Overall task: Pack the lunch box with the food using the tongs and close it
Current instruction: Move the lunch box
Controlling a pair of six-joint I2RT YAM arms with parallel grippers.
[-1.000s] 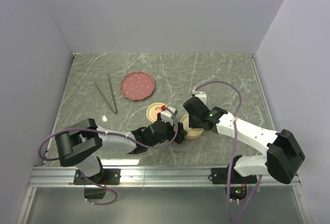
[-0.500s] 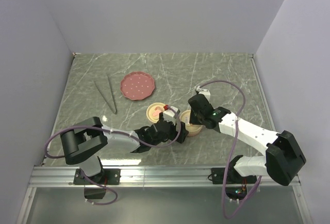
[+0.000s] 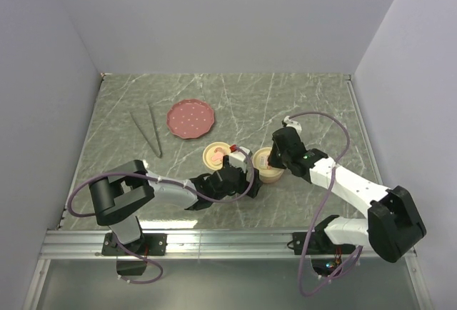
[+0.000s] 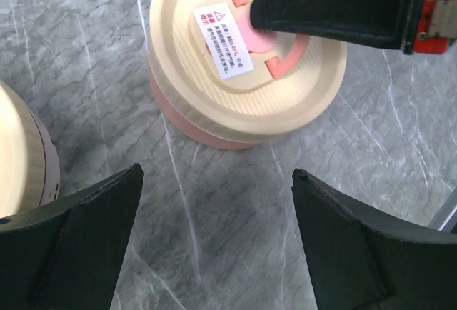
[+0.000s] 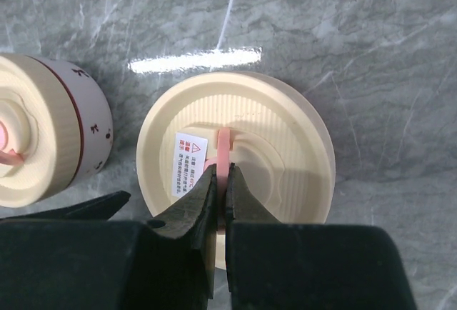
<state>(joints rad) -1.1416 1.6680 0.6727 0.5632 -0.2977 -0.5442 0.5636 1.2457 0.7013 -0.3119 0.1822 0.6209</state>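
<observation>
Right gripper (image 5: 223,178) pinched shut on pink handle (image 5: 223,146) of lidded lunch box (image 5: 285,138); contents hidden. Left gripper (image 4: 214,178) wide open, empty, at its 9 o'clock. Tongs (image 3: 146,133) on tabletop (image 3: 307,103), 9 o'clock of plate (image 3: 191,118).

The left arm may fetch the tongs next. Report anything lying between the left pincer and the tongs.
The cream container stands close beside the open left pincer, roughly on the straight line to the tongs. Past it, nothing else shows in the way.
</observation>
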